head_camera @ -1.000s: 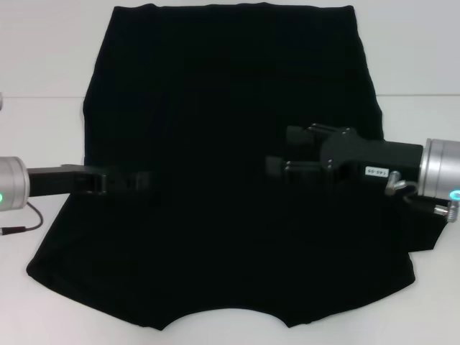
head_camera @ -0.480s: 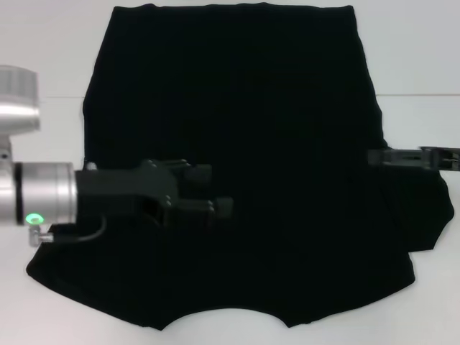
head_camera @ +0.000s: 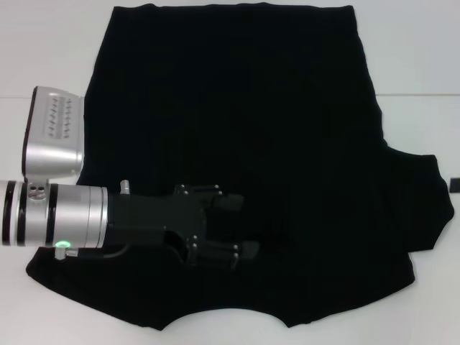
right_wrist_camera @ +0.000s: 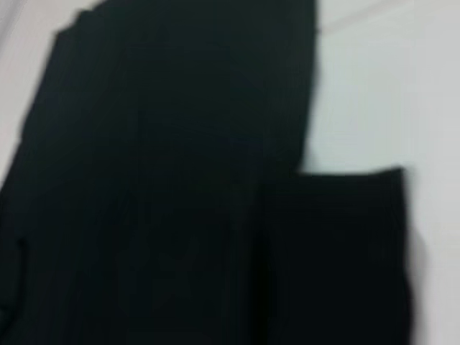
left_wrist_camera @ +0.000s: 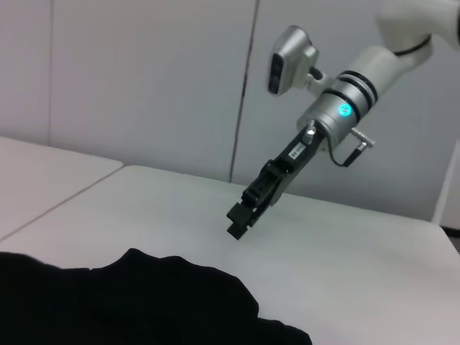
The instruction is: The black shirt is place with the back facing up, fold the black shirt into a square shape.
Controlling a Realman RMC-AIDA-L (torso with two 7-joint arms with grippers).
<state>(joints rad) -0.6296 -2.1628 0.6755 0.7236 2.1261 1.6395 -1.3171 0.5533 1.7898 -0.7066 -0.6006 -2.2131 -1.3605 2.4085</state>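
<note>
Item: large plain black soft cloth shirt (head_camera: 237,136), spread flat across the white table (head_camera: 43,57), frame centre; my left end effector (head_camera: 241,228), lower left, fingers parted, holding nothing; folding apparently unstarted; next, grip a side edge.

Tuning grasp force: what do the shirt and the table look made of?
Shirt: soft matte black cloth, likely knit; it lies limp, with wavy edges and a sleeve sticking out. Table: smooth hard white surface, slight sheen; laminate or painted board, can't tell which.
</note>
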